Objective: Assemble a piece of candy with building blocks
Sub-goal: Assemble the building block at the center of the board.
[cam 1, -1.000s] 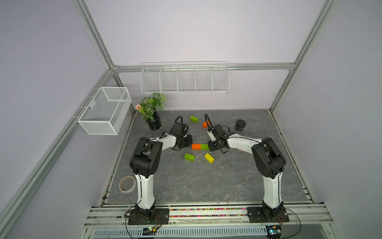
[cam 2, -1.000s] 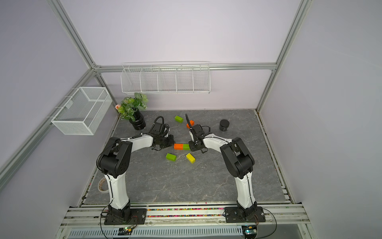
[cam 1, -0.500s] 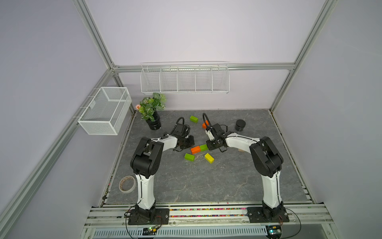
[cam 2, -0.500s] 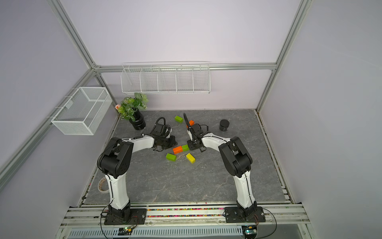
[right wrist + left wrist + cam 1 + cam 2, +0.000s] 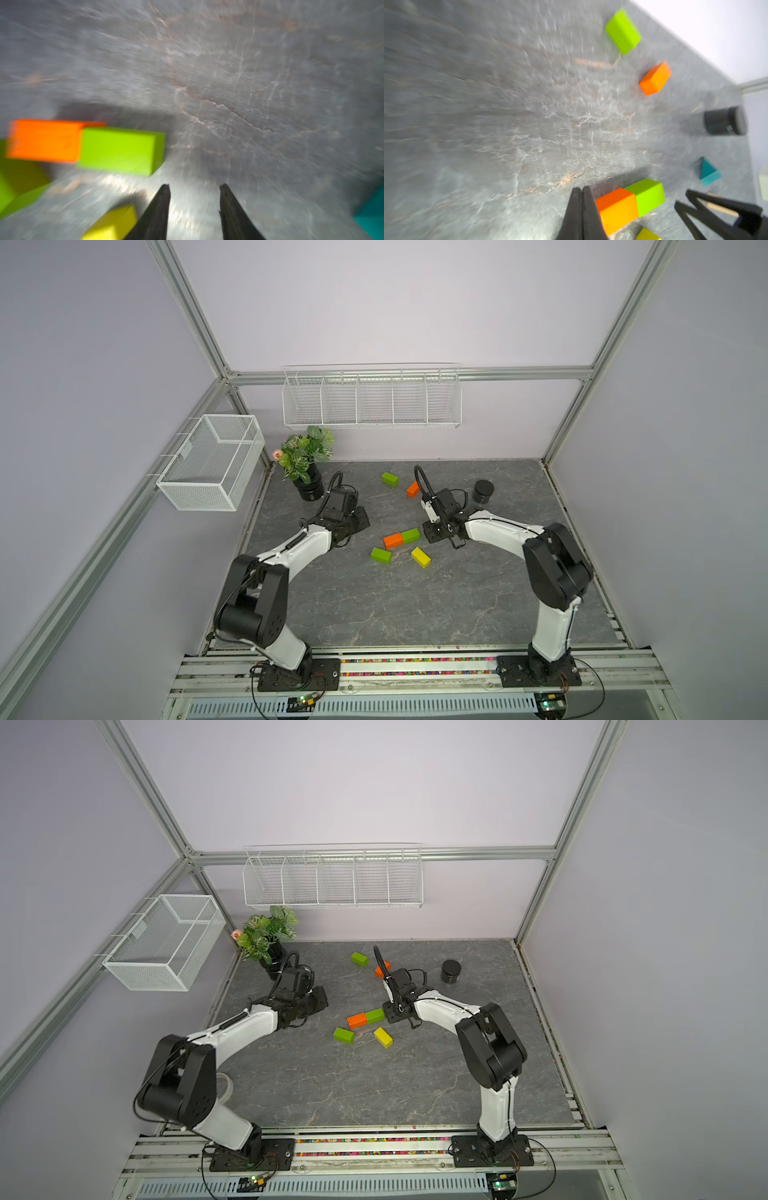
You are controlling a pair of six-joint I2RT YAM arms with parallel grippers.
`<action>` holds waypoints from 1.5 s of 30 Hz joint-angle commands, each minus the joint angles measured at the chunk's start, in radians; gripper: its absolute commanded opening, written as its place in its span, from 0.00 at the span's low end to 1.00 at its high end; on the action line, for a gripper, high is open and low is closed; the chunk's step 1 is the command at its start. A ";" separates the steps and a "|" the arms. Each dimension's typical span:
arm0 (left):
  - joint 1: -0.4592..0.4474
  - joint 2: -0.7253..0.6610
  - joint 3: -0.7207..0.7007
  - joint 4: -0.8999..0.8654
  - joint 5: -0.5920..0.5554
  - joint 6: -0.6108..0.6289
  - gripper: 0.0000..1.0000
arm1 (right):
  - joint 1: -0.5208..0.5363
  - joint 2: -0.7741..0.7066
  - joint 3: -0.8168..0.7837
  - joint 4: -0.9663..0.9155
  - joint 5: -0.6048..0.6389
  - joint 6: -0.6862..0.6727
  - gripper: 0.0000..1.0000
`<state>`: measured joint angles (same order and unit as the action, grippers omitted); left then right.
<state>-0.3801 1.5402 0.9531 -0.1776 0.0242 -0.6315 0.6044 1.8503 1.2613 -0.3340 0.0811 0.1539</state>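
Note:
An orange brick and a green brick lie end to end, touching, mid-table; the right wrist view shows this pair too, orange brick and green brick. A second green brick and a yellow brick lie loose just in front. Another green brick and orange brick sit further back. A teal triangle lies beyond the pair. My right gripper is open and empty, just off the green end. My left gripper is shut and empty beside the orange end.
A black round jar stands at the back right. A potted plant stands at the back left behind my left arm. White wire baskets hang on the walls. A tape roll lies by the left arm's base.
My right gripper has opened and let go of the green brick, drawing back slightly. The orange and green pair has turned a little. My left gripper has backed off the orange end.

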 commanded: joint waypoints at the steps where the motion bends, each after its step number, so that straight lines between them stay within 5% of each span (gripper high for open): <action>1: -0.003 -0.048 -0.110 -0.020 -0.125 -0.122 0.00 | 0.043 -0.116 -0.063 0.007 -0.079 -0.008 0.47; 6: -0.002 -0.066 -0.212 0.043 -0.130 -0.192 0.00 | 0.101 -0.151 -0.101 -0.045 -0.147 -0.070 0.51; 13: -0.001 0.054 -0.154 0.043 -0.072 -0.191 0.00 | 0.130 -0.072 -0.046 -0.145 -0.108 -0.132 0.51; 24: -0.001 0.059 -0.154 0.046 -0.078 -0.187 0.00 | 0.147 0.035 -0.014 -0.180 -0.086 -0.154 0.50; 36: 0.004 0.067 -0.160 0.043 -0.079 -0.181 0.00 | 0.153 0.030 -0.013 -0.140 -0.043 -0.095 0.24; 41: 0.007 0.070 -0.160 0.035 -0.078 -0.173 0.00 | 0.165 0.022 0.000 -0.119 -0.010 -0.196 0.12; 45: 0.007 0.076 -0.164 0.036 -0.076 -0.174 0.00 | 0.170 0.031 0.012 -0.109 0.012 -0.292 0.12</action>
<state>-0.3794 1.6058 0.7750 -0.1394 -0.0452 -0.8001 0.7670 1.9057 1.2533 -0.4683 0.0681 -0.0425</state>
